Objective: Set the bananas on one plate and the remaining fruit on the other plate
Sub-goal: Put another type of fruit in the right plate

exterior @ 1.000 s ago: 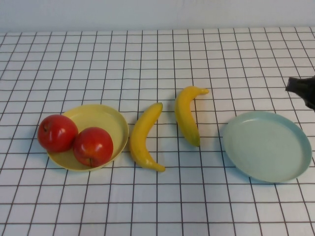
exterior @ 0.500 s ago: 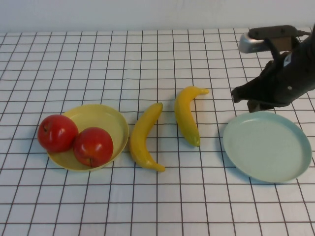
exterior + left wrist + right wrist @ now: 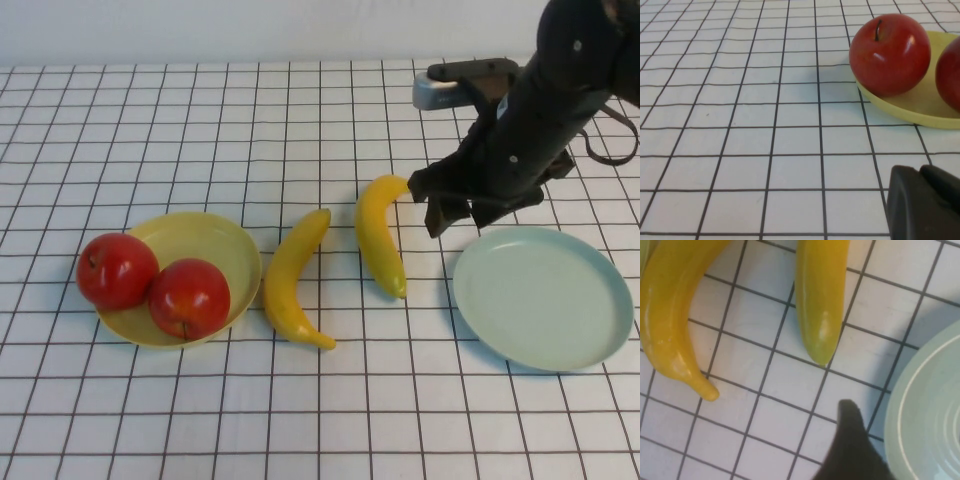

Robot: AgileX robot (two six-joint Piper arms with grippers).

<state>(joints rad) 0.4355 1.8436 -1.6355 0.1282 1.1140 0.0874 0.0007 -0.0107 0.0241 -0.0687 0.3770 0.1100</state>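
Note:
Two red apples [image 3: 117, 270] [image 3: 188, 297] sit on the pale yellow plate [image 3: 205, 235] at the left. Two yellow bananas [image 3: 293, 280] [image 3: 378, 235] lie on the cloth in the middle. The pale blue-green plate [image 3: 545, 297] at the right holds nothing. My right gripper [image 3: 462, 222] is open, just right of the right banana's far end and off the blue-green plate's far-left rim. In the right wrist view one dark finger [image 3: 849, 425] shows between the banana tip [image 3: 820, 335] and the plate rim [image 3: 910, 405]. My left gripper [image 3: 920, 172] is shut and empty, low near the yellow plate [image 3: 910, 107] and an apple [image 3: 889, 52].
A white cloth with a black grid [image 3: 300, 110] covers the table up to the pale back wall. The left arm does not show in the high view.
My right arm has come in from the right edge and moved left and down, from beyond the blue-green plate to beside the right banana. Fruit and plates have not moved.

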